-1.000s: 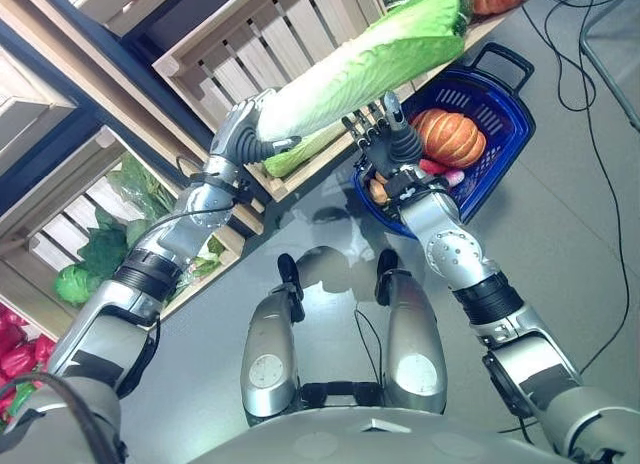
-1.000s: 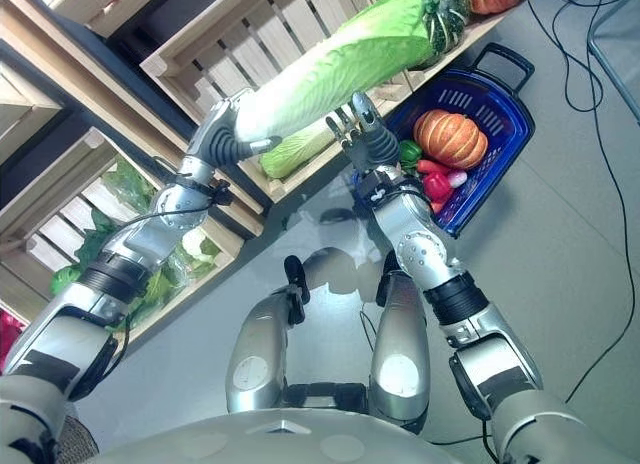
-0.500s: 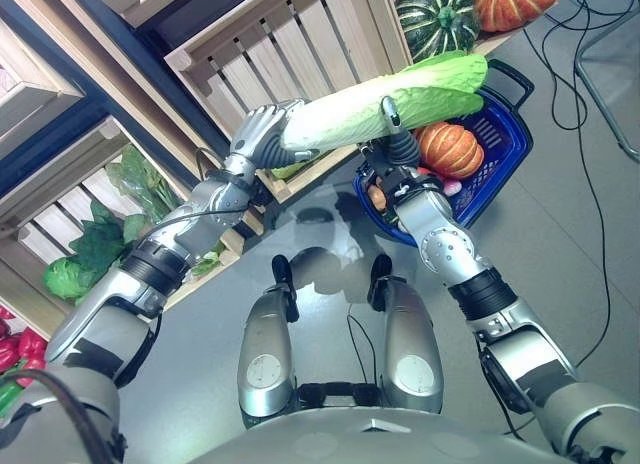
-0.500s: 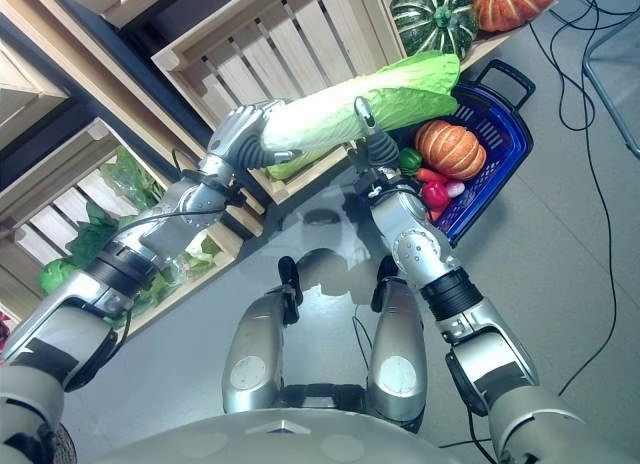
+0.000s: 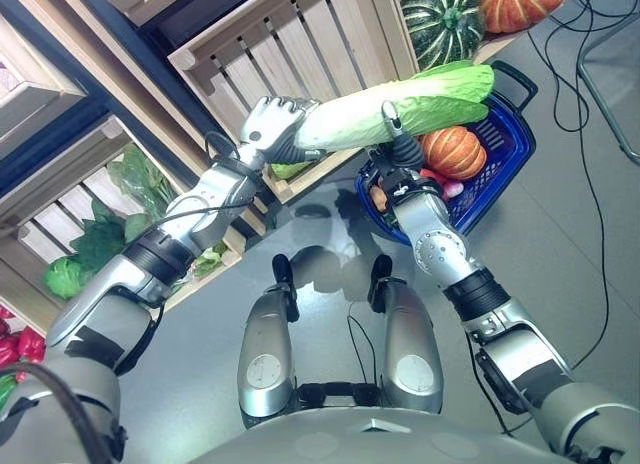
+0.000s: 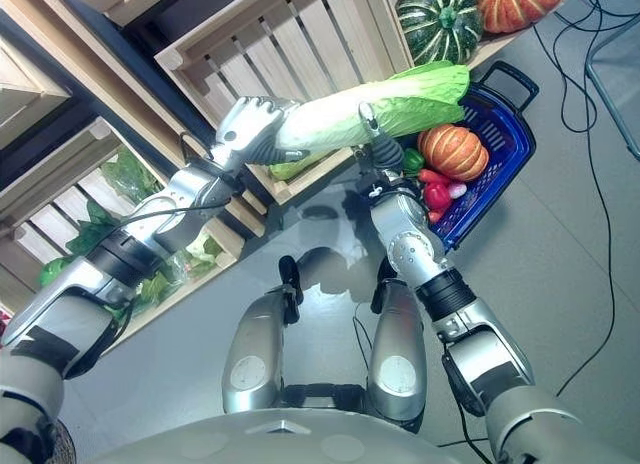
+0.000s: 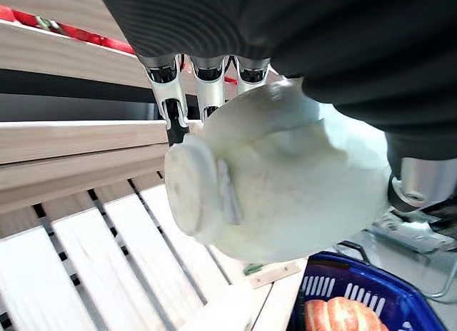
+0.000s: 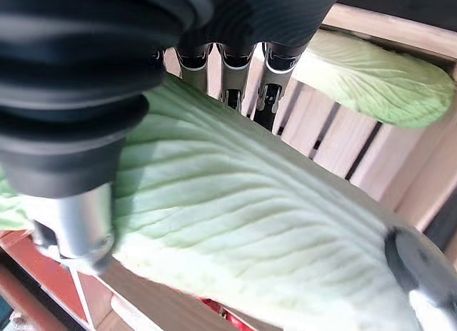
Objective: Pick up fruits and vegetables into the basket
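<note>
From the head views, the left hand has its fingers curled round the stem end of a napa cabbage, held over the blue basket with a pumpkin inside. The right hand grips its middle. In the left wrist view, crate slats lie beyond the fingers.

A long pale-green napa cabbage hangs nearly level over the blue plastic basket, which holds an orange pumpkin.
</note>
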Tool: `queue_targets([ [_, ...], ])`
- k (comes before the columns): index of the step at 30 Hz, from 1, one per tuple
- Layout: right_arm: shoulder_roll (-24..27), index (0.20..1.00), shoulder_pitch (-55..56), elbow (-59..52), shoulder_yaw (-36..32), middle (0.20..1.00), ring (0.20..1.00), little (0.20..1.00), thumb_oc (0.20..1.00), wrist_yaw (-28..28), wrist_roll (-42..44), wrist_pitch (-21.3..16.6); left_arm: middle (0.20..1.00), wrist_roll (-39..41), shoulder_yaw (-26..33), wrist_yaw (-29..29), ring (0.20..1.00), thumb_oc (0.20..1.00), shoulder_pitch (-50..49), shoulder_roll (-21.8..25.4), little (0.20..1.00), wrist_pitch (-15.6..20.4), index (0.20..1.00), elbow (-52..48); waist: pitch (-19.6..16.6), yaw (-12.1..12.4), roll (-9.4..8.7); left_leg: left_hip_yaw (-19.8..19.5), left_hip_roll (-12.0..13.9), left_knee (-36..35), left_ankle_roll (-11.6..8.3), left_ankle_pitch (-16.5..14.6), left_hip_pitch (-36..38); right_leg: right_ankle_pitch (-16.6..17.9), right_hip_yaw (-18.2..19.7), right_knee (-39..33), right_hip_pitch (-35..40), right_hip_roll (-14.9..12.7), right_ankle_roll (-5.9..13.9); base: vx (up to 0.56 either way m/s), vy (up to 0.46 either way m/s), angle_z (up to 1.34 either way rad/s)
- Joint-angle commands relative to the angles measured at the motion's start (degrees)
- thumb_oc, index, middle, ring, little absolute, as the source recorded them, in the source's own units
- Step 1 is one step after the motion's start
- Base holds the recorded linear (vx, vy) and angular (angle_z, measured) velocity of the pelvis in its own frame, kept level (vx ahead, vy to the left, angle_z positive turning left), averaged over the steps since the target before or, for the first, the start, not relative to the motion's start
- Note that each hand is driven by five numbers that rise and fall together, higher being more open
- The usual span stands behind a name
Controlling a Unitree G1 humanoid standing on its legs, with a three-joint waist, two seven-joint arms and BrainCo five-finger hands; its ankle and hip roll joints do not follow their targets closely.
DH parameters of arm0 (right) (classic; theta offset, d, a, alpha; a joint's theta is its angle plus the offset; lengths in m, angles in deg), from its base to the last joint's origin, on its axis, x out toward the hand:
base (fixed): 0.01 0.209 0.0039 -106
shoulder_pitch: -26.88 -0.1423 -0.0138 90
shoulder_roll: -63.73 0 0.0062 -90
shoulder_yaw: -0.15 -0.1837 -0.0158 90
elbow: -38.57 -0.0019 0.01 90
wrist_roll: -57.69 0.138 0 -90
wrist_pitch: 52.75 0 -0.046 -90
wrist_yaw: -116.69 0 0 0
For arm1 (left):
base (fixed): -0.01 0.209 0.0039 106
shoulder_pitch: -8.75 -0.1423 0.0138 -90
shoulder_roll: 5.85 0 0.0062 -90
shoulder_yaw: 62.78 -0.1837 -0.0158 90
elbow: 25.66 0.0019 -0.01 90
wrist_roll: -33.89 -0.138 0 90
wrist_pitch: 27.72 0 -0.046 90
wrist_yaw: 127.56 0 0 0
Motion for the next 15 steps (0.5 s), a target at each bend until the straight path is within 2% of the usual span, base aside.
queue_targets([
  [1,2.0,0.2,-13.8,-5.1,-4.4,0.2,0.2,0.2,0.2,-0.9,-14.7,-10.0,1.0,6.1,-7.8,-4.9,1.0,1.0,-4.4,0.1,1.0,-0.5,1.0,-4.8,-2.2,-1.5,0.11,1.8,-0.7,6.2,0.5,-8.0,-1.3,1.4,-0.4,-4.4,2.0,-1.8,3.84,-0.05,0.02,-0.03],
  [2,2.3,0.2,-13.9,-5.3,-4.6,0.2,0.2,0.2,0.2,-1.5,-15.3,-10.0,1.0,6.7,-7.7,-4.6,1.0,1.0,-4.5,0.1,1.0,-0.7,1.0,-4.4,-2.2,-1.6,0.14,1.8,-0.7,6.3,0.51,-8.0,-1.4,1.4,-0.3,-4.3,1.8,-1.8,3.85,-0.05,0.025,-0.04],
  [4,6.2,0.2,-13.7,-8.5,-6.9,0.2,0.2,0.2,0.2,-7.0,-26.6,-9.9,1.0,12.0,-5.2,-1.1,1.0,1.0,-5.2,1.1,1.0,-2.5,1.0,-1.4,-1.6,-2.5,0.46,2.3,-0.5,6.4,0.67,-7.9,-2.1,1.3,0.4,-3.6,0.5,-1.7,3.83,-0.07,0.046,-0.1],
  [7,10.5,0.2,-12.4,-11.7,-9.7,0.2,0.2,0.2,0.2,-9.9,-33.9,-8.5,1.0,16.6,-2.1,3.1,1.0,1.0,-5.5,2.2,1.0,-2.7,1.0,3.3,-1.0,-3.9,0.86,3.0,-0.3,6.7,0.68,-7.7,-2.9,0.9,1.2,-2.4,-1.3,-1.8,3.74,-0.04,0.069,-0.16],
  [15,20.2,0.2,-9.1,-13.7,-15.9,0.2,0.2,0.2,0.2,-11.5,-38.1,-7.0,1.0,18.6,4.2,11.2,1.0,1.0,-2.3,3.2,1.0,-1.7,1.0,12.8,-1.0,-7.5,2.03,4.9,0.4,8.3,0.29,-6.9,-6.5,-0.2,3.7,1.7,-7.6,-1.9,3.44,-0.01,0.055,-0.13],
])
